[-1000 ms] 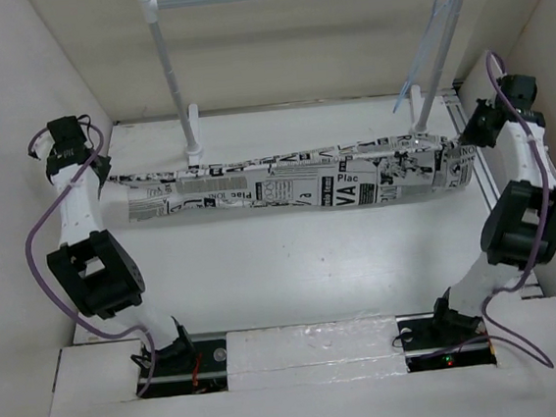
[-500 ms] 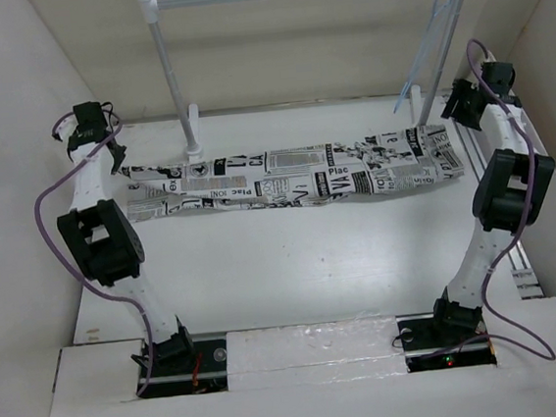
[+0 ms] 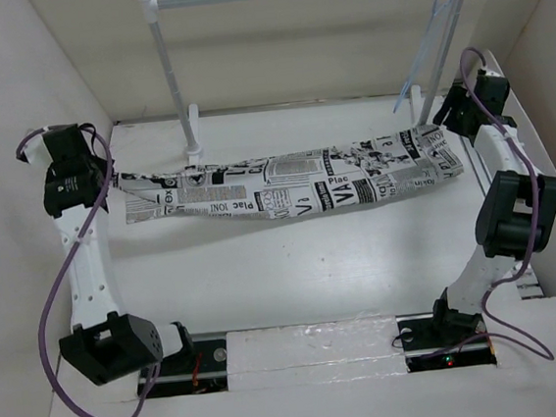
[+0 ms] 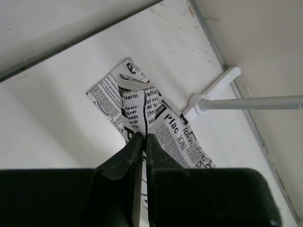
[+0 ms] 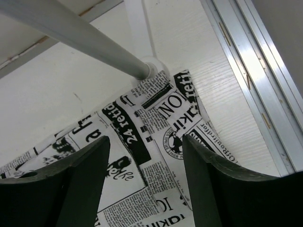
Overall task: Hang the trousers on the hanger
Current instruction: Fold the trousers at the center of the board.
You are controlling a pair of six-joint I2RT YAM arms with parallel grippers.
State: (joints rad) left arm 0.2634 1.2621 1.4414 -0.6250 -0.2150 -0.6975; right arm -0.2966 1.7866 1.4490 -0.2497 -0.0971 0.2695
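Observation:
The trousers (image 3: 295,182), white with black newspaper print, lie stretched across the back of the table. My left gripper (image 3: 108,180) is shut on their left end; the left wrist view shows the cloth (image 4: 142,104) pinched between the closed fingers (image 4: 130,153). My right gripper (image 3: 445,118) hovers open just over the right end, and in its wrist view the print (image 5: 151,123) lies flat between the spread fingers (image 5: 94,161), untouched. The pale-blue hanger (image 3: 431,41) hangs from the right end of the rack's bar.
A white two-post rack (image 3: 171,71) with a metal crossbar stands at the back; its right post (image 5: 80,33) rises right beside my right gripper, and its left foot (image 4: 213,90) sits by the trousers. A metal rail (image 5: 255,71) runs along the right wall.
My right gripper has opened and let go of the trousers' right end, then moved slightly back. The left arm has shifted while keeping its grip, and the cloth's left end has been lifted higher.

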